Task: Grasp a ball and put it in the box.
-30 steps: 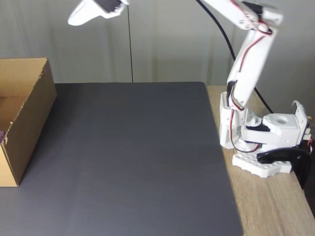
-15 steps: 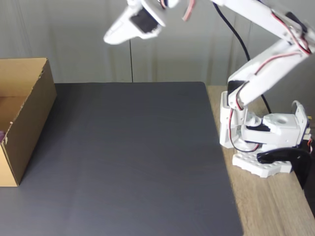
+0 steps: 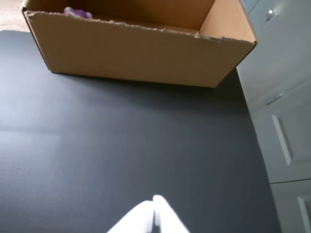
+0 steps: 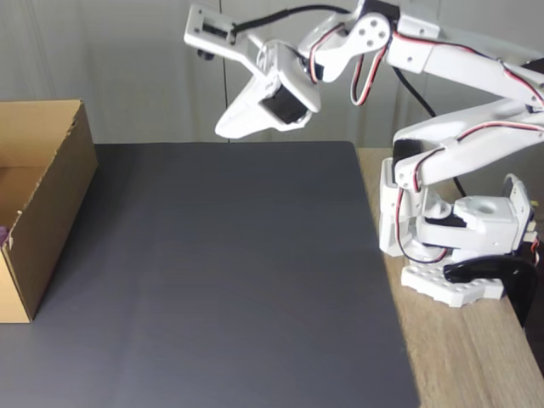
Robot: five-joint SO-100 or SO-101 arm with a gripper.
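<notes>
One ball (image 3: pixel 76 13), seemingly, inside one box (image 3: pixel 141 48); end effector (image 3: pixel 155 204) empty.

Box (image 3: pixel 141 53) – matt corrugated cardboard; mat (image 4: pixel 221 272) matt black; gripper (image 4: pixel 223 132) glossy white plastic.

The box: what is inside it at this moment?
In the wrist view, the purple ball lies inside the box, near its left corner. The front wall covers the lower part of the ball and most of the box floor, so anything else there cannot be seen.
</notes>
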